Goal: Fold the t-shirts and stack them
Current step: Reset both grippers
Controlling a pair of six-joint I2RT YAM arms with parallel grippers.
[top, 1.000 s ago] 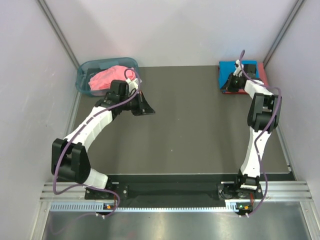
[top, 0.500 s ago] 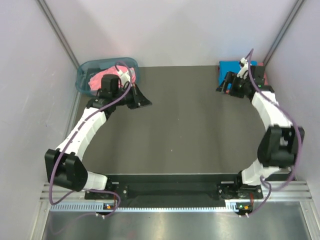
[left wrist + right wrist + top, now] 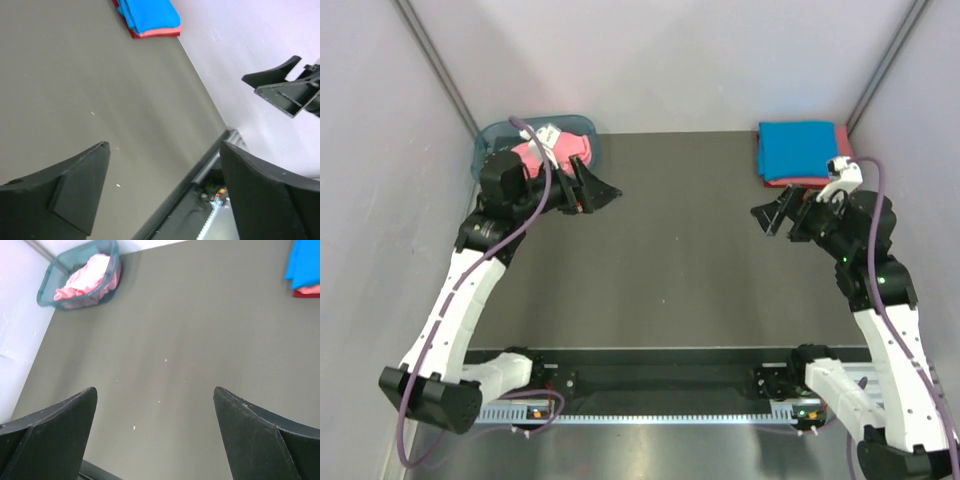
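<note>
**Both claws wide open and empty, shirts parked in the far corners**

Left claw [image 3: 602,193] hangs over the far left part of the dark tabletop [image 3: 690,270], just right of the basket [image 3: 486,141]. Its jaws are spread wide with nothing between them. Its wrist view shows only bare tabletop and the table's near edge between the two fingers.

Right claw [image 3: 766,222] hangs over the far right part, on the near side of the shirt stack, pointing left toward the middle. Its jaws are also spread wide and grasp nothing. The two claws are well apart and face each other across the middle.

Pink t-shirt [image 3: 532,155] sits bunched in the translucent blue-grey basket in the far left corner. The left arm partly hides it in the top view. The right wrist view shows it crumpled and filling most of the basket.

Blue t-shirt [image 3: 797,150] lies folded flat in the far right corner, on top of the coral-red t-shirt [image 3: 842,140]. The red one's edge shows along the right and near sides of the blue one. The stack touches neither claw.

A few pale specks dot the middle of the tabletop.
</note>
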